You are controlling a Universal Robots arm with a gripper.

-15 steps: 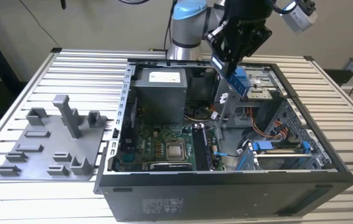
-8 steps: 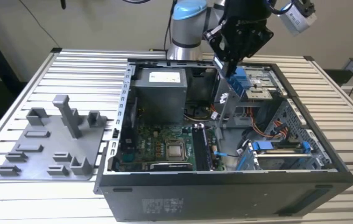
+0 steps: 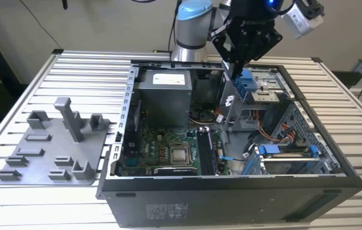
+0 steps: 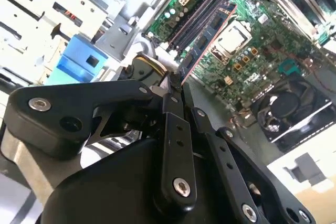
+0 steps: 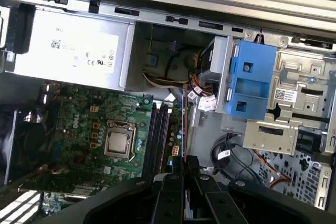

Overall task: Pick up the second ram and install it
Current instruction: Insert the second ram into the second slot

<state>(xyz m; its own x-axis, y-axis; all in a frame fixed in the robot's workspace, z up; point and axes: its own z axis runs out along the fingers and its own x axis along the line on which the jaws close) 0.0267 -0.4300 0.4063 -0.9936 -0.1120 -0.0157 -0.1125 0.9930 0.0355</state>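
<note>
The gripper (image 3: 237, 63) hangs over the open computer case (image 3: 232, 187). Its fingers are closed to a thin gap on the memory stick (image 4: 207, 38), which juts edge-on past the fingertips toward the motherboard (image 5: 79, 114). The memory slots (image 5: 157, 135) lie beneath the gripper, close beside the stick. The grey tray (image 3: 40, 167) sits well away, outside the case.
</note>
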